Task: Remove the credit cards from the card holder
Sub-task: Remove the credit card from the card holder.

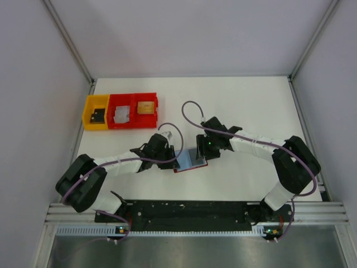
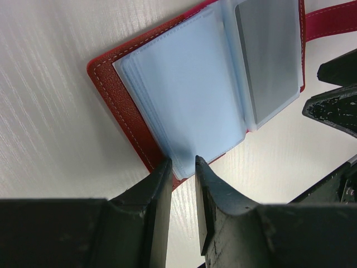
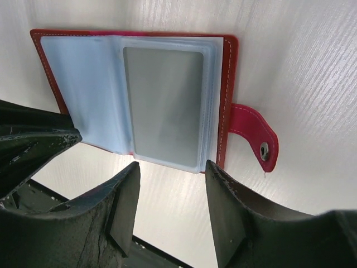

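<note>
The card holder (image 1: 188, 161) lies open flat on the table between my two grippers, red outside with pale blue sleeves (image 2: 184, 89) inside. A silvery grey credit card (image 3: 162, 103) sits in the sleeve of the half with the snap strap (image 3: 254, 137); the same card (image 2: 270, 56) shows in the left wrist view. My left gripper (image 2: 182, 161) has its jaws only slightly apart, tips at the near edge of the other half, with nothing between them. My right gripper (image 3: 171, 166) is open and empty, just short of the card's edge.
A yellow bin (image 1: 96, 111) and two red bins (image 1: 122, 111) (image 1: 146, 106) stand in a row at the back left, each with a small item inside. White walls enclose the table on three sides.
</note>
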`<action>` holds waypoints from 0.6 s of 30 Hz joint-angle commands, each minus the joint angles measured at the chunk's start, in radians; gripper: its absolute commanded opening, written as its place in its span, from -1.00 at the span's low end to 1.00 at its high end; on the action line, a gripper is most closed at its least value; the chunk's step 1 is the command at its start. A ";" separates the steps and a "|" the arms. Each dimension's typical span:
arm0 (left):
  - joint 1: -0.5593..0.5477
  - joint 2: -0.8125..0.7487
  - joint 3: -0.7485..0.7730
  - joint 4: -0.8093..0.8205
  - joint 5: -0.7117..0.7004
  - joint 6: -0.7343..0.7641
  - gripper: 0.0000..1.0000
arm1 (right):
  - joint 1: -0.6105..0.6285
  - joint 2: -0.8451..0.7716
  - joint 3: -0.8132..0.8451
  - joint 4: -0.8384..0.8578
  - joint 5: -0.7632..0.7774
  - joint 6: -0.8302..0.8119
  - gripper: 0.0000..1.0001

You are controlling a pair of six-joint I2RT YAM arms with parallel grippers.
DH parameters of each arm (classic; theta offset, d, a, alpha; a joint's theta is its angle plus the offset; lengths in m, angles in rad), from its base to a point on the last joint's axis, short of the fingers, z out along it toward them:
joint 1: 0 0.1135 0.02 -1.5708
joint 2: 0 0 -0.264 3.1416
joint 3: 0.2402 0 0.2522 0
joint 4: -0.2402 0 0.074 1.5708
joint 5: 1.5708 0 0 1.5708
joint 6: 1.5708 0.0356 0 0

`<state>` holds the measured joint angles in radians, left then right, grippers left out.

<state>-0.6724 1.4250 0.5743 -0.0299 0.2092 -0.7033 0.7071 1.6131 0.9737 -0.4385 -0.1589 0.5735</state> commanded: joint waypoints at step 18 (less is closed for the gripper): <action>-0.012 0.022 -0.007 -0.038 -0.005 0.014 -0.43 | 0.009 0.057 -0.018 0.075 -0.057 0.031 -0.06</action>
<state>-0.6724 1.4250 0.5743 -0.0299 0.2096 -0.7036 0.7071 1.6657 0.9611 -0.4118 -0.1928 0.5953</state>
